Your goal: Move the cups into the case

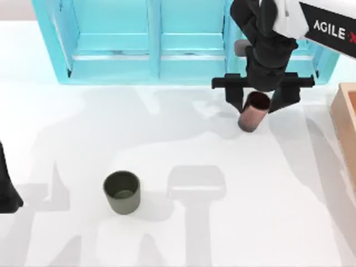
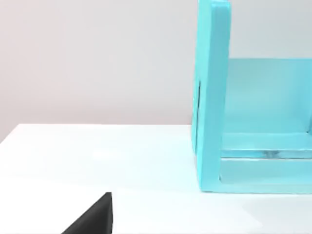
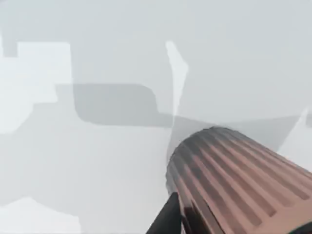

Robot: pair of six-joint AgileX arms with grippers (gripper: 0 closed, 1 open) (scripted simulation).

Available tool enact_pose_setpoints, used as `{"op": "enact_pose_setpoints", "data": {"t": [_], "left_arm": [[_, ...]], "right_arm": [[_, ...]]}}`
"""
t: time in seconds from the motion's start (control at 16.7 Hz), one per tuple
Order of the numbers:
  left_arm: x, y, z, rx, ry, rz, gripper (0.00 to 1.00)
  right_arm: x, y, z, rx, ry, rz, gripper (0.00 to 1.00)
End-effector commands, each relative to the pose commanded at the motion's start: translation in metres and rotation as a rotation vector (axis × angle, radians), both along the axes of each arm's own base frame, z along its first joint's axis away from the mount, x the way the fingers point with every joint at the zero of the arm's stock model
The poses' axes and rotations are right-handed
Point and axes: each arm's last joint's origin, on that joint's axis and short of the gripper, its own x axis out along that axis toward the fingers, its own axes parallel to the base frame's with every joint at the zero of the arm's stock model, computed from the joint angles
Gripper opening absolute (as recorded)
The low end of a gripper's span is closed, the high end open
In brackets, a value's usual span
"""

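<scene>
The coppery reddish-brown cup [image 1: 251, 115] hangs tilted above the table at the back right, with my right gripper [image 1: 257, 103] shut on it from above. Close up in the right wrist view, the same ribbed cup [image 3: 234, 180] has a dark finger [image 3: 168, 220] against its side. Upright on the table at the front left of centre stands the dull olive green cup [image 1: 121, 192], with nothing near it. A tan wall of the case [image 1: 346, 119] shows at the table's right edge, a little to the right of the held cup. My left arm [image 1: 6, 189] is parked at the left edge.
A big turquoise shelf unit [image 1: 161, 44] runs along the back of the table, just behind my right gripper; its end wall [image 2: 212, 97] fills part of the left wrist view. The white table [image 1: 222, 222] stretches between the olive cup and the case.
</scene>
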Motion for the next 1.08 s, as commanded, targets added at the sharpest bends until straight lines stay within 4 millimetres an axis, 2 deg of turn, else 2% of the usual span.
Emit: {"op": "enact_pose_setpoints", "data": {"t": [0.3, 0.9, 1.08], "left_arm": [[0.0, 0.0, 0.0, 0.0, 0.0, 0.0, 1.0], [0.0, 0.0, 0.0, 0.0, 0.0, 0.0, 1.0], [0.0, 0.0, 0.0, 0.0, 0.0, 0.0, 1.0]], "right_arm": [[0.0, 0.0, 0.0, 0.0, 0.0, 0.0, 0.02], [0.0, -0.001, 0.002, 0.001, -0.001, 0.0, 0.0], [0.005, -0.027, 0.027, 0.002, -0.006, -0.008, 0.0]]}}
